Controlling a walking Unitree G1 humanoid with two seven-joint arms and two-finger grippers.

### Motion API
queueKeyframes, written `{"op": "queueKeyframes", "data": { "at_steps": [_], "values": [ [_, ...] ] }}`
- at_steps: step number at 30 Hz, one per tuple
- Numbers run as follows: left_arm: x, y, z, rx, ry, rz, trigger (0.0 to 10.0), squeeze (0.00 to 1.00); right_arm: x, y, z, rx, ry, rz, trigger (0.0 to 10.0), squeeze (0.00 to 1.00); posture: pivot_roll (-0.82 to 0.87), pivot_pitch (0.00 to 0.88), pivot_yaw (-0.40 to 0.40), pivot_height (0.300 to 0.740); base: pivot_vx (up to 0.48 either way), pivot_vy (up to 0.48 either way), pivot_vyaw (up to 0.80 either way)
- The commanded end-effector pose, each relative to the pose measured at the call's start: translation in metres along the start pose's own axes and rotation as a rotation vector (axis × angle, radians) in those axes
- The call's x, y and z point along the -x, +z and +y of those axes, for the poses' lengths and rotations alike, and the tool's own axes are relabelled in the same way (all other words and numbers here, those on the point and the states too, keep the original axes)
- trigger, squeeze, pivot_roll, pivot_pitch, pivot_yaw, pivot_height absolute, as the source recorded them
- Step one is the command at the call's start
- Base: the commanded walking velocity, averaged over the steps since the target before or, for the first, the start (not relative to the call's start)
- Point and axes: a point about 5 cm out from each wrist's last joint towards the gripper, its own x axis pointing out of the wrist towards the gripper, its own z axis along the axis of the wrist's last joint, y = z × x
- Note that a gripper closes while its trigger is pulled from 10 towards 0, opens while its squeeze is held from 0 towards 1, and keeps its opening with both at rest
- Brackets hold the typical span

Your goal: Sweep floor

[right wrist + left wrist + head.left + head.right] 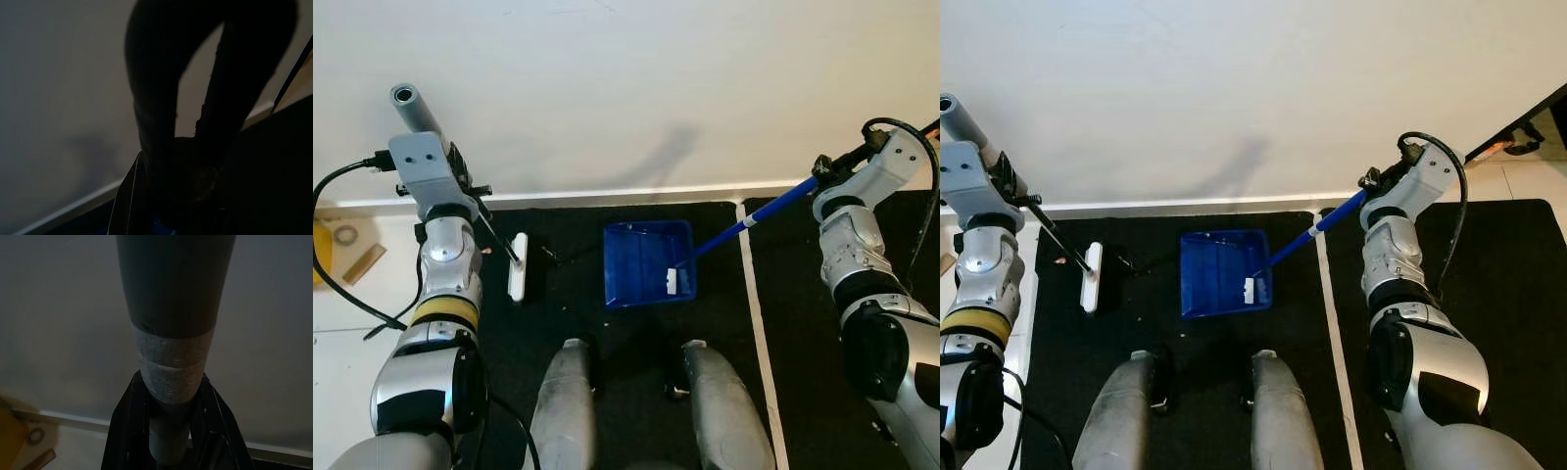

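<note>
At the bottom centre of the head views, the robot's two grey legs (pixel 570 406) stand on a black floor mat (pixel 636 343). A white tape line (pixel 759 333) runs up the mat, right of centre.

On the lower left, the silver left arm rises up the frame. Its gripper (pixel 168 431) is closed around the grey handle of a broom (pixel 499 243); the left wrist view shows the black fingers (pixel 122 431) clamped on either side of the handle, which wears a band of pale tape. The handle top pokes up at the upper left, and a thin rod slants down from the gripper to the white broom head (pixel 518 267), which lies on the mat left of centre.

In the middle of the frame sits a blue dustpan (pixel 646 262), flat on the mat just ahead of the legs and apart from the broom head. A small white label shows near its right edge. Its blue handle (pixel 754 217) slopes up to the right, crossing the tape line, to the right gripper (pixel 824 176) at the upper right. The right wrist view is very dark, so I cannot tell how those fingers stand.

Farther off, a pale baseboard (pixel 607 196) runs across the frame beneath a plain white wall (pixel 626 88). At the far left, on light flooring, lie a yellow object (pixel 319 250), a small ring and a wooden strip (pixel 362 263).
</note>
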Motion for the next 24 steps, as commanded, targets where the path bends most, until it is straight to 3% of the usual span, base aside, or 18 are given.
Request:
{"op": "queueKeyframes", "data": {
  "at_steps": [1, 9, 16, 21, 24],
  "values": [
    [0.007, -0.012, -0.002, -0.013, -0.015, 0.046, 10.0, 0.0, 0.001, -0.005, -0.001, 0.0, -0.011, 0.015, 10.0, 0.0, -0.01, 0.403, -0.071, 0.74, 0.0, 0.0, 0.0],
    [0.001, 0.001, -0.009, -0.006, -0.07, -0.019, 10.0, 0.0, 0.0, -0.002, 0.009, 0.037, -0.008, -0.013, 10.0, 0.0, 0.03, 0.435, -0.05, 0.74, 0.0, 0.0, 0.0],
    [-0.017, 0.025, -0.015, -0.025, -0.095, -0.081, 10.0, 0.0, -0.002, 0.003, 0.014, 0.157, -0.055, -0.029, 10.0, 0.0, 0.03, 0.481, -0.035, 0.74, 0.0, 0.0, 0.0],
    [-0.02, 0.028, -0.016, -0.03, -0.102, -0.083, 10.0, 0.0, -0.002, 0.004, 0.016, 0.176, -0.084, -0.041, 10.0, 0.0, 0.02, 0.474, -0.037, 0.74, 0.0, 0.0, 0.0],
    [-0.023, 0.031, -0.016, -0.03, -0.106, -0.086, 10.0, 0.0, -0.003, 0.003, 0.027, 0.167, -0.071, -0.048, 10.0, 0.0, 0.02, 0.479, -0.043, 0.74, 0.0, 0.0, 0.0]
  ]
}}
